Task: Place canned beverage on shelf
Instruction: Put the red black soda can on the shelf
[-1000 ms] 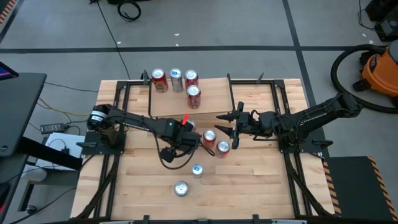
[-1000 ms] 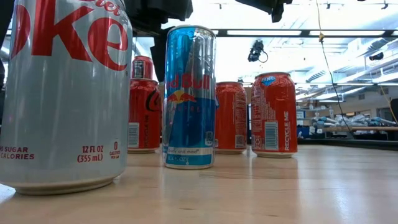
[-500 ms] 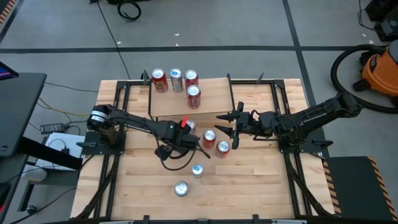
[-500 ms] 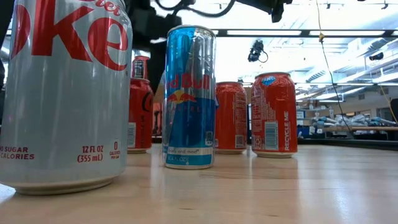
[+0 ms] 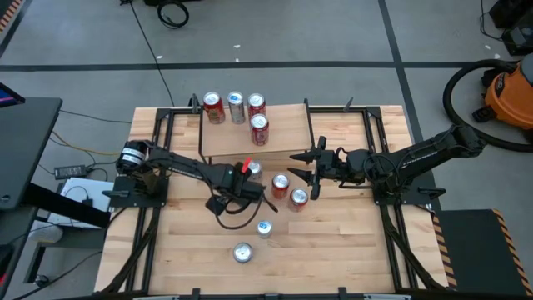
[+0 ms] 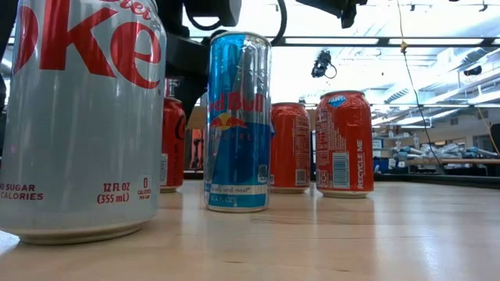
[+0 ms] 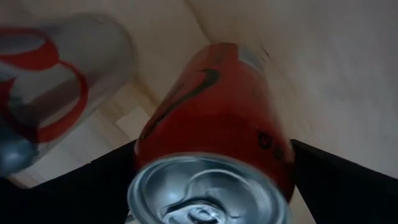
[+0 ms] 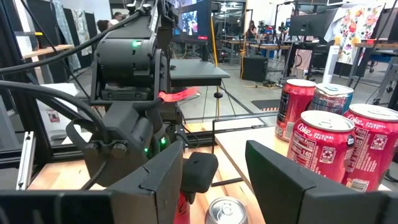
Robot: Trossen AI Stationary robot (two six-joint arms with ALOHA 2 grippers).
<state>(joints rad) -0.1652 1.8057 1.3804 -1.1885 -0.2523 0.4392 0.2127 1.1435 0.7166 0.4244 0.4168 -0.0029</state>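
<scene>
Your table [image 5: 350,242] carries the shelf [image 5: 287,133] at its far middle. The shelf holds four cans [image 5: 260,127]: three red and one silver, three in a row at the back and one in front of them.

Your left gripper [image 5: 252,177] sits at the shelf's front edge, open around a red can [image 7: 211,106].

Your right gripper [image 5: 301,167] hovers near the shelf's front right corner, jaws apart and holding nothing.

Five more cans stand loose on the table: two red [image 5: 281,183], one Red Bull [image 6: 237,121] and two Diet Cokes [image 6: 78,117].
</scene>
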